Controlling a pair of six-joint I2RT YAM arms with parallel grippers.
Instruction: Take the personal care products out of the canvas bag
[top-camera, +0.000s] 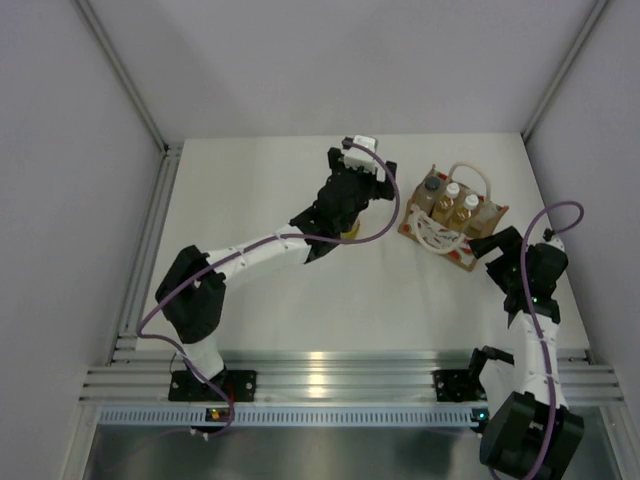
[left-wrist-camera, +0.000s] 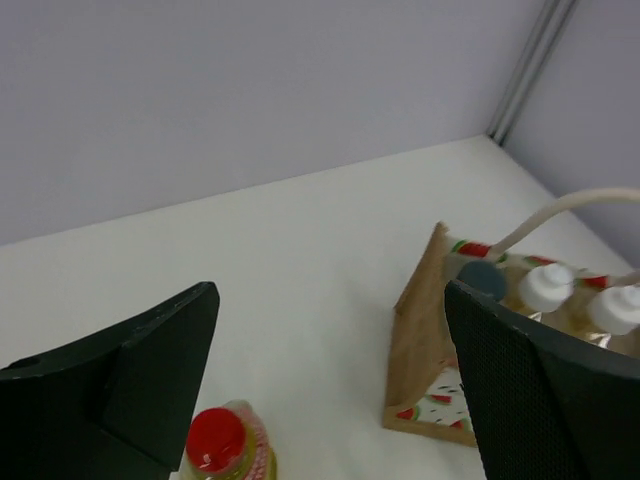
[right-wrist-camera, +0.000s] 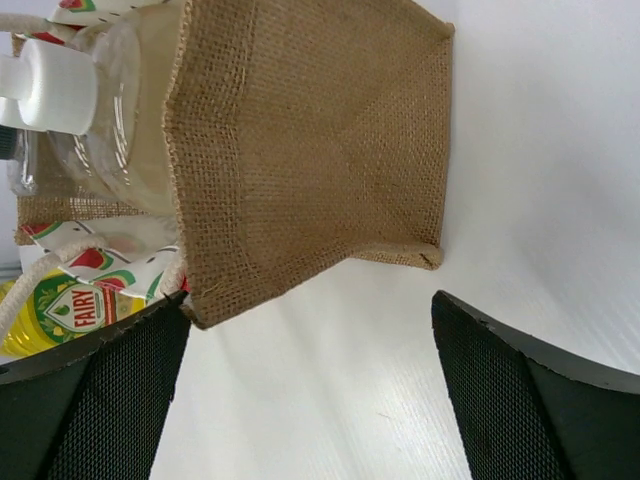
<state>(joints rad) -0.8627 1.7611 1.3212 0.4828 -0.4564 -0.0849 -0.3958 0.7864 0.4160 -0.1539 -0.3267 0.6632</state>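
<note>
Left gripper (left-wrist-camera: 328, 300) jaws wide apart, gripping nothing. Yellow bottle (left-wrist-camera: 225, 448) stands on the table (left-wrist-camera: 300, 240) between its fingers. Canvas bag (left-wrist-camera: 420, 350) sits just outside one finger, with the grey-capped bottle (left-wrist-camera: 483, 278) and two white-capped bottles (left-wrist-camera: 548, 287) inside. Right gripper (right-wrist-camera: 310, 300) also apart, bag end just ahead.

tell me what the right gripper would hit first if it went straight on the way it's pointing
The canvas bag. Its plain brown end panel sits squarely ahead of the open right gripper, with nothing in between. It looks close, though depth is hard to judge from the wrist view.
</note>
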